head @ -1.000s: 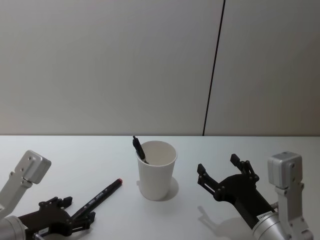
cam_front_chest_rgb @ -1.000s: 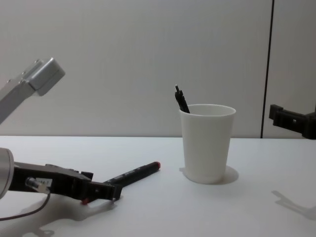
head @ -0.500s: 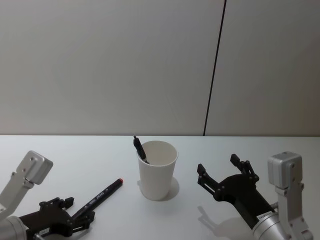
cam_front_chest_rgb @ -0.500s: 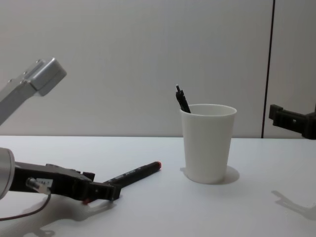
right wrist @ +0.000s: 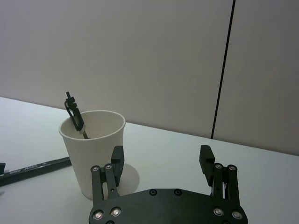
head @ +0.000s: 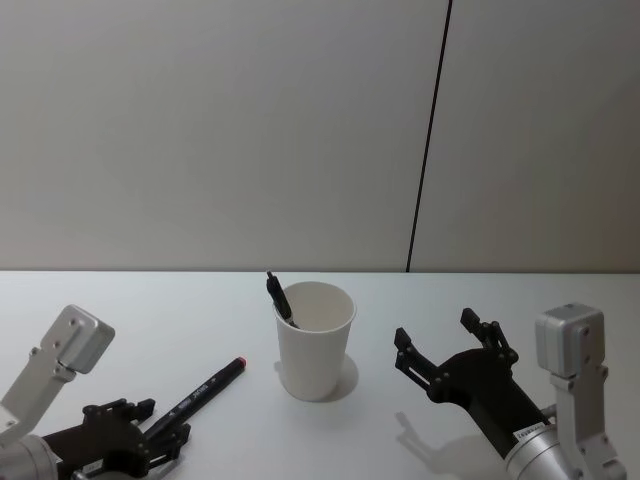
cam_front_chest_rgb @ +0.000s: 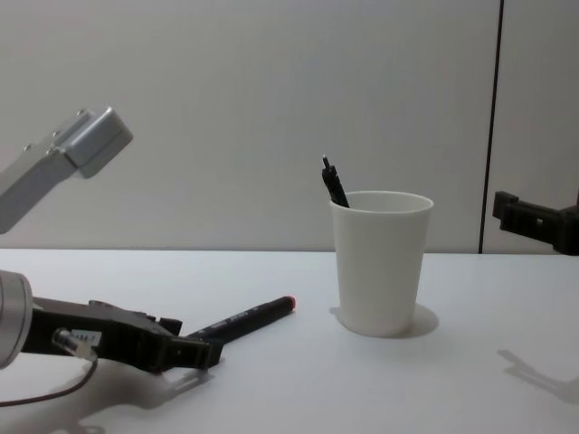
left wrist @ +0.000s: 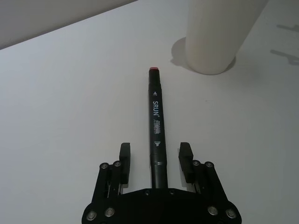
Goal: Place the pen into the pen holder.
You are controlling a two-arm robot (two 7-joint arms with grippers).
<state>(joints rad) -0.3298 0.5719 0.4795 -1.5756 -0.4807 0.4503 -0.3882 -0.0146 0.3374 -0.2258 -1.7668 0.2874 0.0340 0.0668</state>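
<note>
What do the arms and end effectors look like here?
The left end effector and right end effector are matte black two-finger units with silver screw heads. Arms are silver-grey with boxy grey housings. White label on the right arm; thin cable by the left.

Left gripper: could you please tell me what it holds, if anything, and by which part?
Nothing is held: the left gripper has its jaws open on either side of the pen, which lies on the table.

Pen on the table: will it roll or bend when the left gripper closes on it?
Likely stiff: the pen is a straight, thick barrel. Round and lying flat on the smooth table, it may roll if one finger of the open left gripper touches first.
</note>
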